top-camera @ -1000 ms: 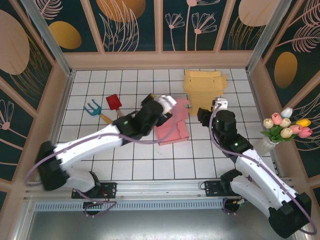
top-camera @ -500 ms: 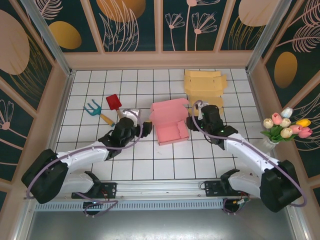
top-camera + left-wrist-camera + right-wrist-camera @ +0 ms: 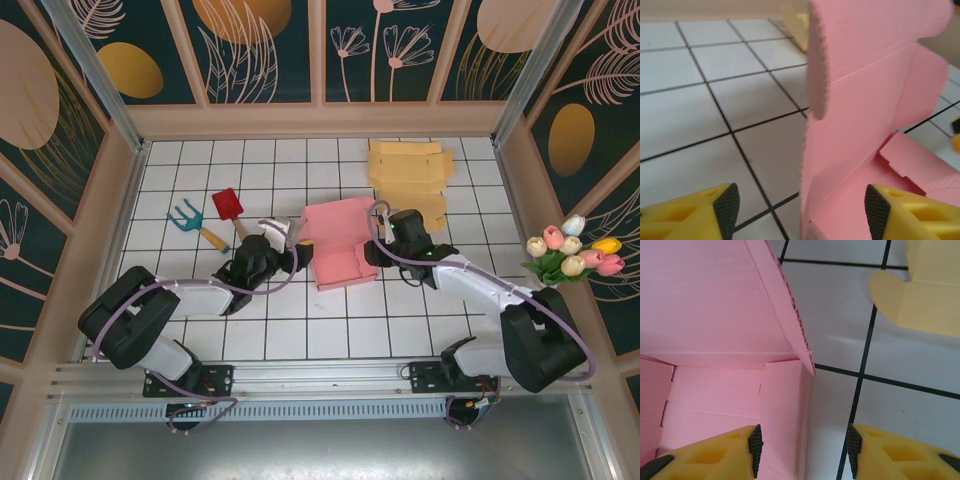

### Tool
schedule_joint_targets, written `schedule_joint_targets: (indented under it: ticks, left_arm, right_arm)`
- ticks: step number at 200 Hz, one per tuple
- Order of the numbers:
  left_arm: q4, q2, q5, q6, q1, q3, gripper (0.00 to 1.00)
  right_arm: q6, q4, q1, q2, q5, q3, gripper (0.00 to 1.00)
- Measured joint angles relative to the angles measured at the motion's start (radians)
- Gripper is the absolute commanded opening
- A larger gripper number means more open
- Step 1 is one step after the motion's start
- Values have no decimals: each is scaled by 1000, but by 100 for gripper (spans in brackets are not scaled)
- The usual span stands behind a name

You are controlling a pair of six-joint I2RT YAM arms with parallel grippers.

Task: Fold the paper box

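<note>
The pink corrugated paper box [image 3: 340, 243] is found mid-table, partly folded: its side walls are raised, while the far lid stands open and is judged yet to be closed. Its left wall is straddled by the left gripper [image 3: 800, 200], its right wall by the right gripper [image 3: 804, 447]; both jaws are apart, with nothing clamped.

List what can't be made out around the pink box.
- Top view: left gripper and right gripper fingertips, hidden under their wrists; contact with the pink box unclear.
- Left wrist view: box's upright flap, cut off at the top.
- Right wrist view: yellow cardboard, cut off by the edge.
</note>
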Motion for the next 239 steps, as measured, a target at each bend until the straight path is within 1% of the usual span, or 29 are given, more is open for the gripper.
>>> schedule_joint_targets:
  ticks: [13,41,59,73,85,138,174,210,239]
  left_arm:
    - [29,8,31,23,0,0,50]
    - [58,59,89,64,0,13,29]
    - [65,85,115,82,0,14,18]
    - [68,90,127,87,0,14,12]
    - [83,90,131,87,1,13,8]
    - [127,29,171,86,4,-61,5]
    - [175,21,189,85,4,-103,5]
    - [192,2,170,78,5,-128,3]
    - [219,2,151,71,5,-150,2]
  right_arm:
    - [0,-5,7,31,0,12,51]
    - [-5,-10,31,101,7,45,49]
    - [-10,-12,52,135,9,67,45]
    - [-22,-13,60,150,11,81,39]
    - [-28,-16,61,157,18,87,38]
    - [-66,-16,81,160,26,90,39]
    - [-90,-19,100,172,36,100,39]
    - [-106,-24,161,230,113,151,38]
    - [-106,-24,177,245,153,163,36]
